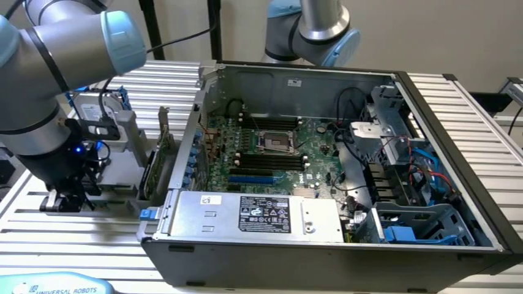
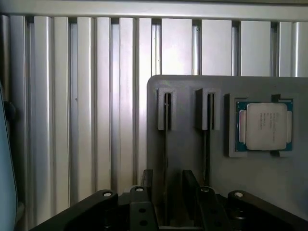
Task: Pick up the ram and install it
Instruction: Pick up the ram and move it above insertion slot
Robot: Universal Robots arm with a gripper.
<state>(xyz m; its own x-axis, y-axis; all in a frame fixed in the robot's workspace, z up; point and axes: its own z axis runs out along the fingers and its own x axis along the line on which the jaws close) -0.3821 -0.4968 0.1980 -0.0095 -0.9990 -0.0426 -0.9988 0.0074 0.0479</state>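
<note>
1. Currently the gripper (image 2: 168,177) sits low over the grey holder (image 2: 187,94), at about eight o'clock from the computer case (image 1: 457,104) in the exterior view. Its fingers (image 2: 147,182) stand apart and clamp nothing.
2. What looks like the ram (image 2: 167,113) stands on edge in a holder groove, running between those fingers. A processor chip (image 2: 265,126) lies in a pocket nearby.
3. I judge the grasp to be the step in hand. Centre the fingers on the thin edge, keep them parallel to it, and close squarely on the board, clear of the groove walls.
4. A skewed grip risks jamming the ram in its groove.
</note>
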